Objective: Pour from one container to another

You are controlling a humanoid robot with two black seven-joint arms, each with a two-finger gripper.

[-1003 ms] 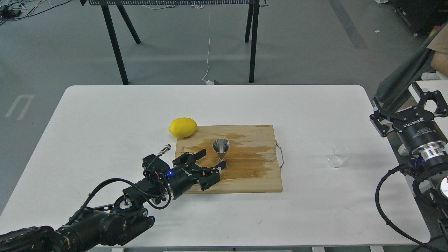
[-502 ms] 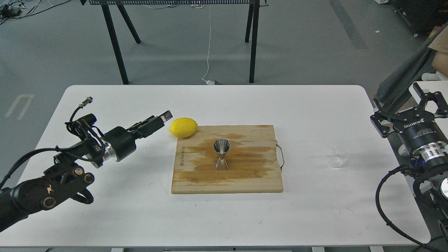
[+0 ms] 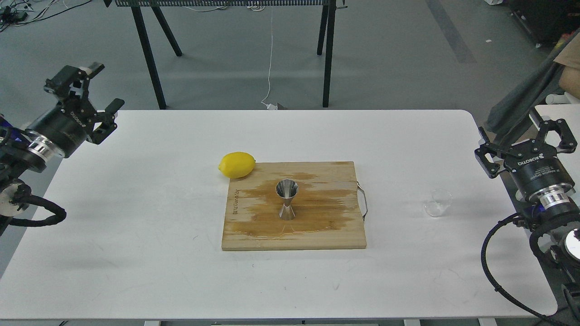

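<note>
White table (image 3: 136,226): glass cup (image 3: 438,202) well away from my wide, empty right claw (image 3: 525,140); risk: slippery glass tipping when pinched.

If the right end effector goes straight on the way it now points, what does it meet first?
Nothing, as far as I can judge: the right end effector, open, points up and away past the table's right edge; depth is unclear.

Bright even overhead light, soft faint shadows, sharp focus throughout.
</note>
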